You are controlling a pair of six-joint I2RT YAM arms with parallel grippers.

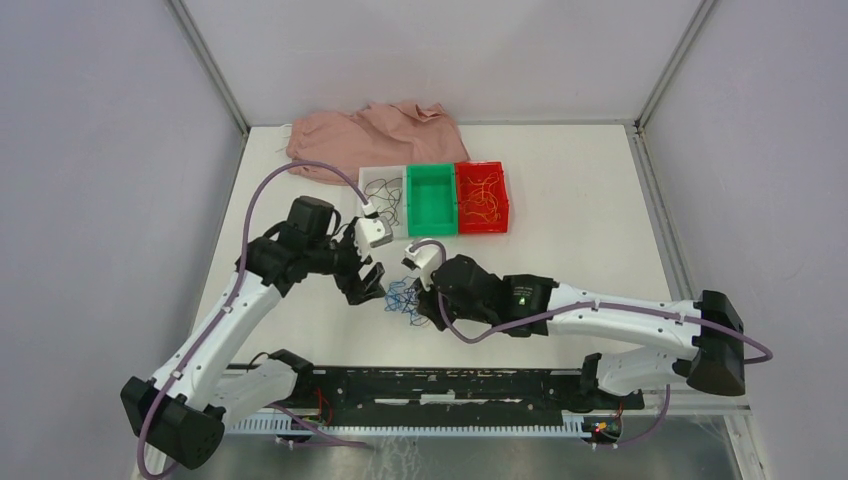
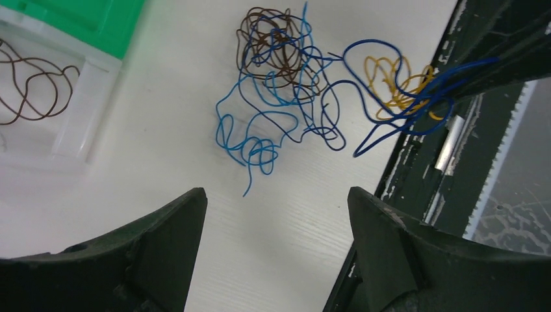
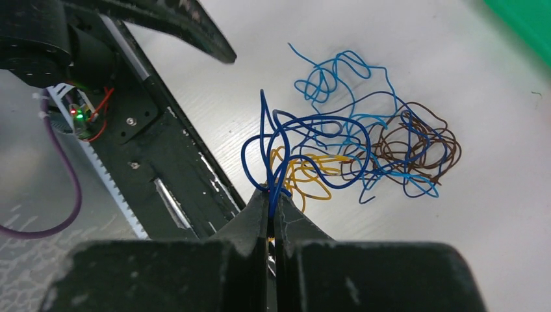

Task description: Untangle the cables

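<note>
The cables lie in a loose tangle of light blue, dark blue, brown and yellow-orange strands on the white table between my two grippers. My right gripper is shut on dark blue cable strands at the tangle's near edge; they loop up out of the closed jaws, beside a yellow-orange strand. In the top view the right gripper sits just right of the heap. My left gripper hovers open just left of the tangle, with nothing between its fingers.
Three bins stand in a row at the back: a white one holding brown strands, a green one, and a red one holding yellow-orange strands. A pink cloth lies behind them. A black rail runs along the near table edge.
</note>
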